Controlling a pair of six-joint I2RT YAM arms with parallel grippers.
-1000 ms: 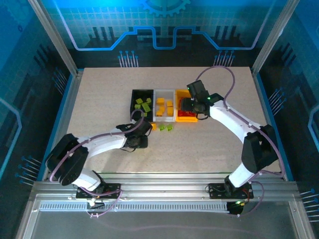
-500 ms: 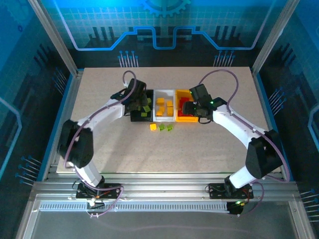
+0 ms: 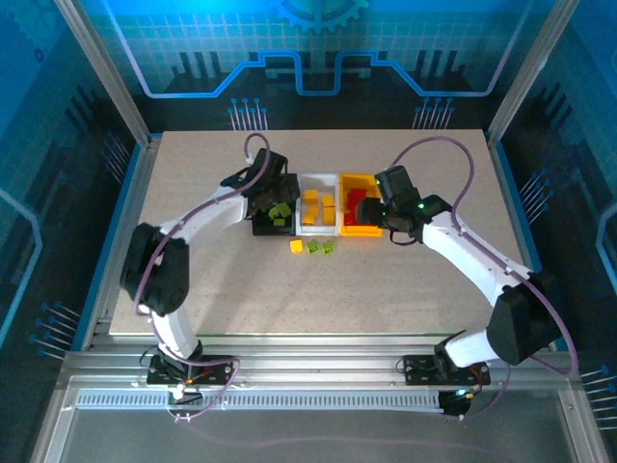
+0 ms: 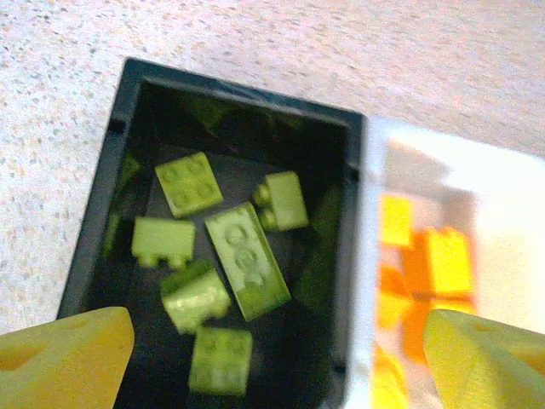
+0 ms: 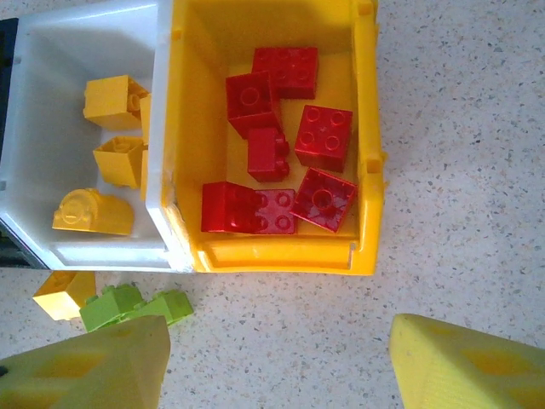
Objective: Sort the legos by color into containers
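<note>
- L arm: the left gripper [image 4: 272, 362] hangs over the black open-top plastic bin [image 4: 104, 187]. Its yellow fingertips [image 4: 64, 358] are spread wide w/ nothing between them, so it's released.
- In that black bin: six lime green lego blocks [image 4: 247, 260], one long and the rest short, lying loose on the bin floor at odd angles (studs showing on several).
- R arm: the right gripper [image 5: 281, 366] hovers over the right part of the yellow open-top plastic bin [image 5: 281, 256], jaws apart and empty.
- The yellow bin holds the red lego blocks [image 5: 324, 136], abt seven, bunched together, some touching.
- The white open-top plastic bin [image 5: 43, 128] sits between the other two, flush against each. It has yellow-orange lego blocks [image 5: 119, 160] inside.
- The 3 bins make one row mid-table: black on the left, white in the centre, yellow on the right.
- Lying on the speckled beige tabletop [image 3: 405, 289], just in front of the white bin, is one loose yellow-orange block [image 5: 64, 294]. Just beside it are loose lime green blocks [image 5: 136, 305] (two, going by the top camera).
</note>
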